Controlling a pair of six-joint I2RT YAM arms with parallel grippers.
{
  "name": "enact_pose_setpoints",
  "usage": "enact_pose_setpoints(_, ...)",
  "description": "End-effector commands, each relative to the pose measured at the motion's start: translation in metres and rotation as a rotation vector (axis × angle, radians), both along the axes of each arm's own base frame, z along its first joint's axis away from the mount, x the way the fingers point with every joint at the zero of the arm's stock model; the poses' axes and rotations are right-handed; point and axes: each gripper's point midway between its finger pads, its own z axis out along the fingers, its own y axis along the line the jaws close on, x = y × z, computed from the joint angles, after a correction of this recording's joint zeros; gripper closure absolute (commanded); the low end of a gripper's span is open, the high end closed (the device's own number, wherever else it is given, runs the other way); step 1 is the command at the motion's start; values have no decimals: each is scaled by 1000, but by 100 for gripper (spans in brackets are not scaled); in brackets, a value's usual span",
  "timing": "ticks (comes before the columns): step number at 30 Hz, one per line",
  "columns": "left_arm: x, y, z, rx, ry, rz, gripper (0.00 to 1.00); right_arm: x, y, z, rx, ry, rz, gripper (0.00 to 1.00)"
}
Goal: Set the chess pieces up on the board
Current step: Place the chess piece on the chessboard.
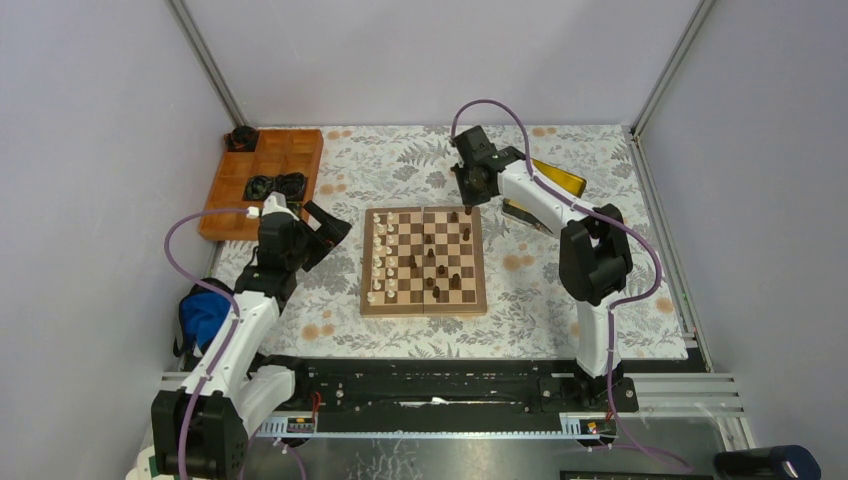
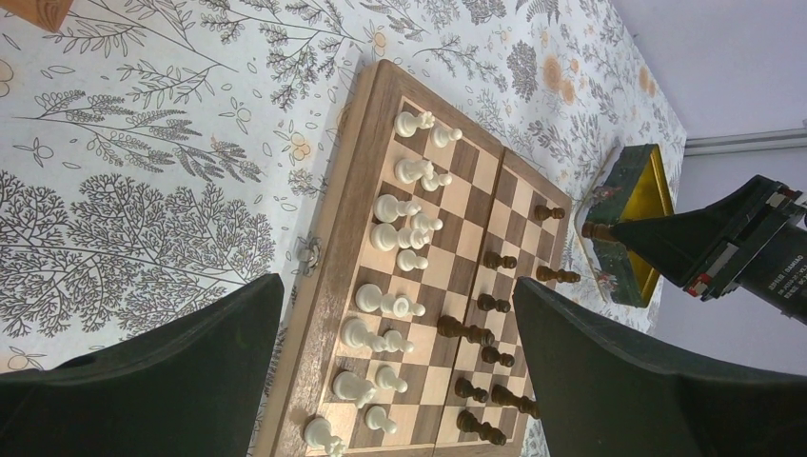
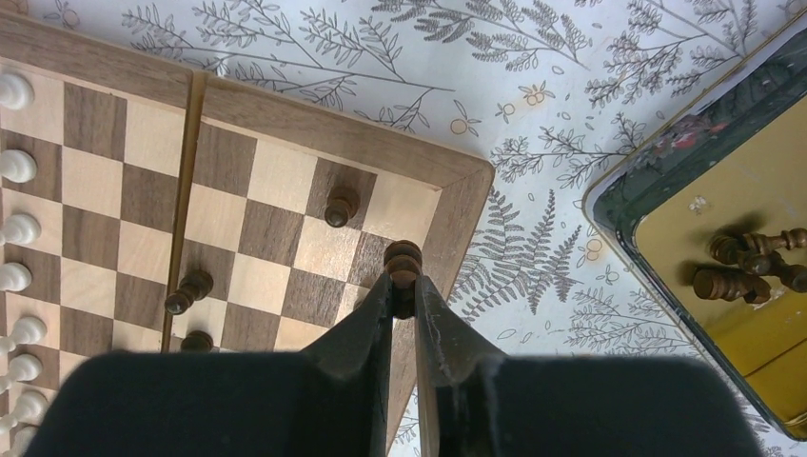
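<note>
My right hand (image 3: 403, 290) pinches a dark piece (image 3: 403, 257) at the board (image 3: 447, 205) border (far corner); left hand (image 2: 397, 305) gapes empty.

Bright, even, diffuse overhead light; shadows soft, short. Gold tin (image 3: 733, 367) satin, mild sheen. Wrist views: near fingers (image 2: 143, 381) soft-focus, board (image 3: 238, 219) sharp.
</note>
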Motion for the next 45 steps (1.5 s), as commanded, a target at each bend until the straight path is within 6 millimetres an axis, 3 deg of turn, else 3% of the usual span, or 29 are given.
enact_pose_setpoints(1,5,2,1,-6,-12,17,1,-10,-1,2,8,24,23,92)
enact_pose_setpoints(19,8,2,0,-8,-8,16,1,-26,11,-29,7,99,56,91)
enact_pose_setpoints(45,4,3,-6,8,1,14,1,-20,17,-41,9,112,56,90)
